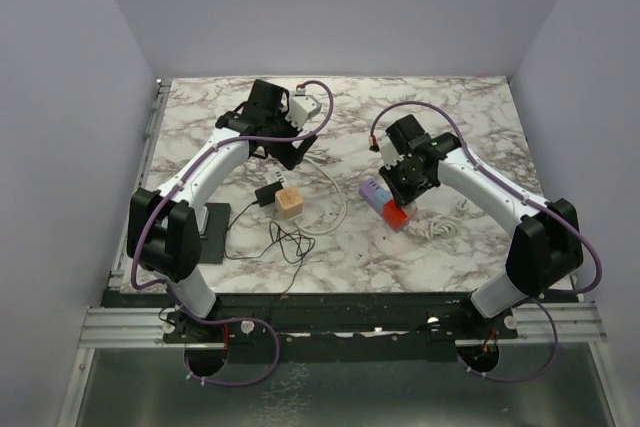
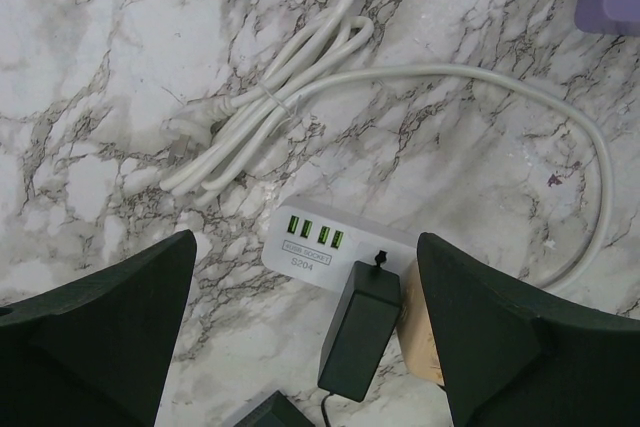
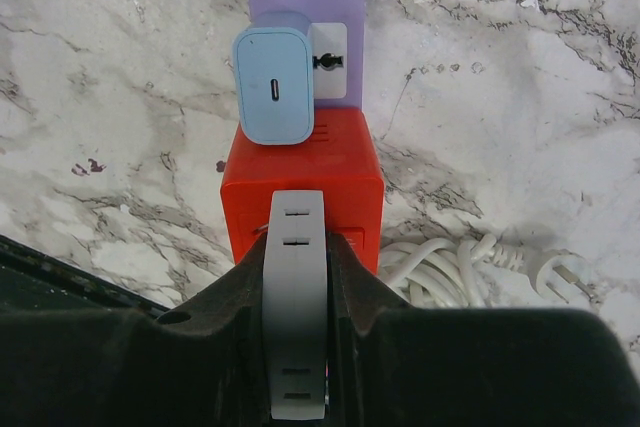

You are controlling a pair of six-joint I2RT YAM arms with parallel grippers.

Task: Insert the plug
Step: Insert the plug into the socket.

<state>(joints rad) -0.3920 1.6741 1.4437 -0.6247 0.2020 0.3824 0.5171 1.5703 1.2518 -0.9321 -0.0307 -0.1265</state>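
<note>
My right gripper (image 3: 297, 252) is shut on a grey plug (image 3: 295, 327), held upright just over the red end block (image 3: 300, 172) of a purple power strip (image 3: 352, 37). A light blue charger (image 3: 274, 87) sits in the strip. In the top view this gripper (image 1: 405, 187) hangs over the strip (image 1: 375, 190). My left gripper (image 2: 310, 347) is open and empty above a white USB socket strip (image 2: 310, 242) with a black adapter (image 2: 360, 332) plugged into it. A wooden cube (image 2: 420, 332) lies beside the adapter.
A bundled white cable (image 2: 270, 107) lies beyond the white strip and loops round to the right. Another white coiled cable with a plug (image 3: 470, 267) lies right of the red block. Thin black wire (image 1: 290, 242) trails toward the table's near edge.
</note>
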